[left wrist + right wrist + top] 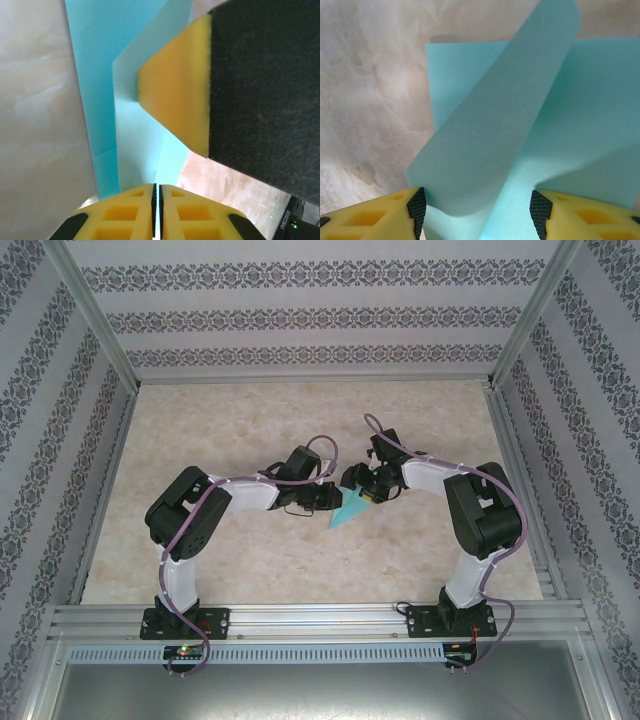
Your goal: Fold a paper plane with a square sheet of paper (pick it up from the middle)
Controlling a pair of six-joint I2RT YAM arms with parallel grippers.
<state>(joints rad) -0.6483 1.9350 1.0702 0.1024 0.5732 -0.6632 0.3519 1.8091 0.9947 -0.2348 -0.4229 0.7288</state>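
The beige marbled tabletop (200, 440) carries both arms. The white-and-black left arm (185, 530) rises from its base at 7 o'clock, bends at the elbow and reaches toward 3 o'clock. The right arm (485, 510) mirrors it from 5 o'clock, reaching toward 9 o'clock. Their grippers meet just past the table's centre.

The right gripper (477, 212) stands open, its yellow fingers (415, 207) apart on either side of a curled flap. The left gripper (155, 200) is pressed closed, and paper runs into its seam.

The thin teal square sheet of paper (349, 510) lies partly folded under both grippers. Its long axis runs from 1 to 7 o'clock, with the narrow tip toward 7. The grippers hide its far end.
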